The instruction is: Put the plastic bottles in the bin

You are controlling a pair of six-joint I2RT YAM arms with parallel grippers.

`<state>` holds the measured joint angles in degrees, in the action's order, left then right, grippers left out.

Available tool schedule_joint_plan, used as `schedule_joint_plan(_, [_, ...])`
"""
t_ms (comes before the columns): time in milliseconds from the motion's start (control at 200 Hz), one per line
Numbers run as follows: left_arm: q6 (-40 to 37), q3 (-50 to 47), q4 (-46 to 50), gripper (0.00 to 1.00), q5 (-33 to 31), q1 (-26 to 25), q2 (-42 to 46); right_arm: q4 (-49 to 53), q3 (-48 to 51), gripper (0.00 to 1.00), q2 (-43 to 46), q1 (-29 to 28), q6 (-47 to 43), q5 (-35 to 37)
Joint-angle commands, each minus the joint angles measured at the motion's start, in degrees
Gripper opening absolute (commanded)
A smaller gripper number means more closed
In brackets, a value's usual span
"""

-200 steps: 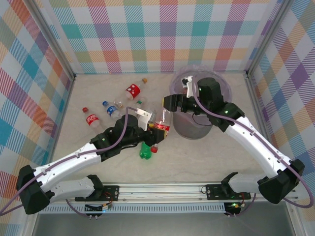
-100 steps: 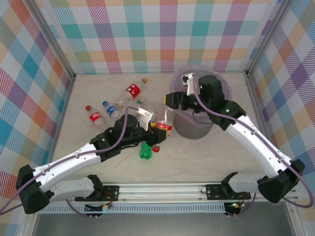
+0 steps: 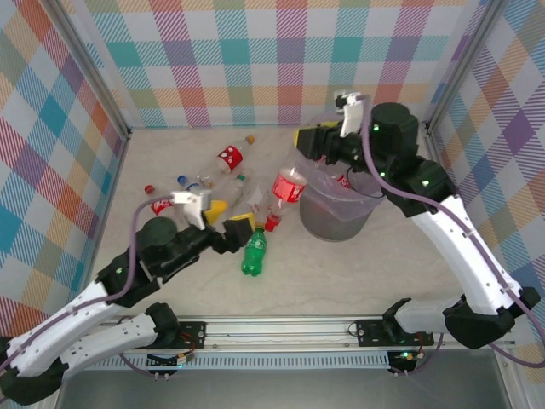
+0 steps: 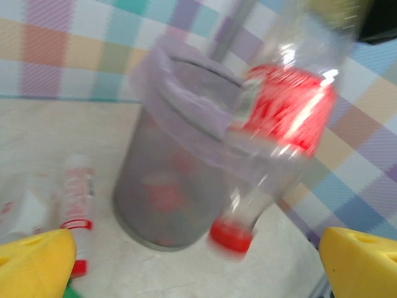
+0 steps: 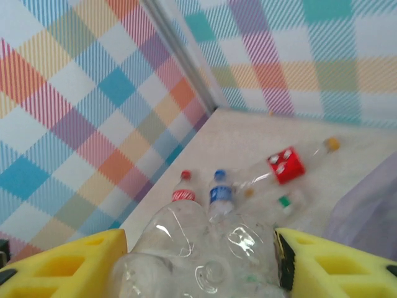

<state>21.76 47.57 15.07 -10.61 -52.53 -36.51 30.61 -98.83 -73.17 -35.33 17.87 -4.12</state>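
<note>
While the left gripper (image 3: 230,216) is wide open near the green bottle (image 3: 253,252), a red-label bottle (image 3: 287,188) tips just left of the bin (image 3: 330,218), and the right gripper (image 5: 200,251) squeezes a clear bottle (image 5: 186,233).

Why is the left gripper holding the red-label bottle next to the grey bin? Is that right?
Not quite: the right gripper holds the red-label bottle next to the grey bin. The right wrist view shows its fingers clamped on the bottle's clear end; the left gripper is open.
</note>
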Motion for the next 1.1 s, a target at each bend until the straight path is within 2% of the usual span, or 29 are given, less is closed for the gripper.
schedule_joint_plan(0, [5.3,-3.7,13.2,0.97,-11.9,-0.3,0.9,4.6,-7.7,0.47,2.3,0.1,-7.1,11.2])
schedule_joint_plan(100, [10.4,-6.4,16.3,0.94,-13.0,0.5,-3.0,7.6,-12.7,0.47,3.2,0.4,-10.9,18.6])
schedule_joint_plan(245, [11.5,-6.7,15.9,0.91,-11.9,0.9,-11.4,9.2,-14.4,0.46,3.9,1.8,-17.8,30.0])
schedule_joint_plan(315, [11.5,-5.5,17.6,0.90,-12.3,0.9,-14.8,9.9,-14.8,0.44,3.4,4.5,-19.9,32.1])
schedule_joint_plan(520, [14.6,-10.6,10.0,0.86,-7.1,0.8,-18.9,15.5,-19.9,0.41,-2.2,17.3,-17.9,22.4])
schedule_joint_plan(590, [15.7,-12.1,7.4,0.85,-6.0,0.9,-19.9,16.7,-22.9,0.39,-5.1,20.0,-17.6,18.9])
schedule_joint_plan(745, [16.4,-14.8,3.2,0.83,-5.3,0.8,-22.6,20.8,-27.1,0.39,-11.9,20.7,-18.3,15.8])
schedule_joint_plan(870, [16.8,-16.9,-1.9,0.82,-5.0,0.9,-24.7,21.2,-23.3,0.40,-13.9,21.0,-17.2,12.7])
schedule_joint_plan(950, [15.9,-17.2,-2.9,0.76,-4.4,0.9,-27.0,20.6,-20.7,0.39,-14.9,21.3,-16.1,10.5])
schedule_joint_plan(1095, [13.8,-16.1,-4.1,0.74,-3.2,0.9,-32.8,21.5,-20.9,0.40,-19.0,22.1,-14.1,7.2])
